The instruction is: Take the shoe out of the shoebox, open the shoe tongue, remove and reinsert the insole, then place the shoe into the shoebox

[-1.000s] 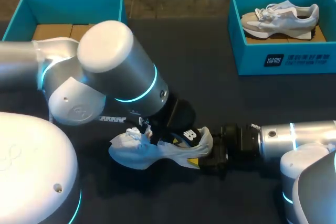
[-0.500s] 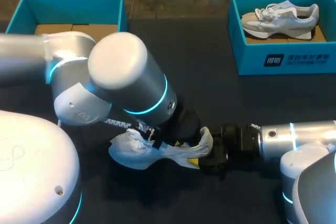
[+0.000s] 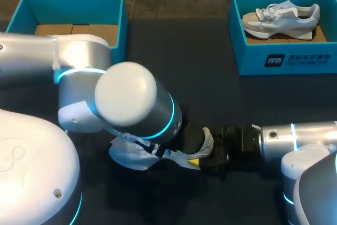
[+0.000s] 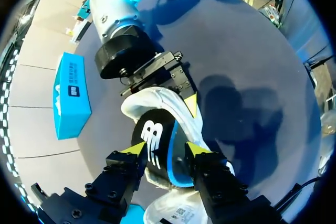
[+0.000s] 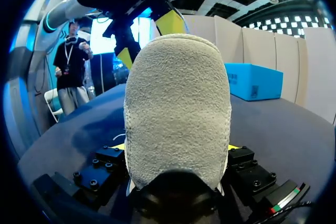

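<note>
A white shoe (image 3: 130, 154) lies on the dark table (image 3: 210, 93), mostly covered by my left arm in the head view. My right gripper (image 3: 204, 157) comes in from the right and is shut on the shoe's grey suede heel (image 5: 177, 108), one finger on each side. In the left wrist view a black insole (image 4: 156, 142) with a blue edge stands in the shoe's opening (image 4: 168, 100). My left gripper (image 4: 165, 148) is shut on the insole, a yellow tip against each edge. The right gripper's yellow fingertip (image 4: 190, 104) shows at the heel.
A teal shoebox (image 3: 284, 59) at the back right holds another pale shoe (image 3: 281, 19). A second teal box (image 3: 71, 3) with a cardboard floor stands at the back left, close behind my left arm.
My left arm has swung forward and down over the shoe. The black insole that stuck up from the shoe is now hidden under the left wrist in the head view. The right arm has not moved.
</note>
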Action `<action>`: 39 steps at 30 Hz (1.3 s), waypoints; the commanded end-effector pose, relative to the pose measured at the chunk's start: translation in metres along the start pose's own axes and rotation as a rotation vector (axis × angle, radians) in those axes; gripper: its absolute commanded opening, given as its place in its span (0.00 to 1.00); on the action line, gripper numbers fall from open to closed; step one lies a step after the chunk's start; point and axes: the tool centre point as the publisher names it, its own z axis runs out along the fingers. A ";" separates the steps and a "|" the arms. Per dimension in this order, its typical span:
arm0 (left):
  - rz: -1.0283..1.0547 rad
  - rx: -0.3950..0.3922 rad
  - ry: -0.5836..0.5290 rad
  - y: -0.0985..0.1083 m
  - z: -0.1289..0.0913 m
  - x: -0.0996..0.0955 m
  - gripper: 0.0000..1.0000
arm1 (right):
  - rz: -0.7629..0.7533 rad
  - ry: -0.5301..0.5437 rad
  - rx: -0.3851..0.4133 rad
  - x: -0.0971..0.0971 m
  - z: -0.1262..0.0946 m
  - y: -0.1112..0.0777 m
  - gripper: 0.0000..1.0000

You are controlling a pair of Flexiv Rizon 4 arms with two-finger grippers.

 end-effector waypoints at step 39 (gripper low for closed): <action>0.045 -0.187 -0.213 -0.003 0.017 -0.011 0.00 | 0.001 0.000 0.004 0.000 0.001 0.001 0.00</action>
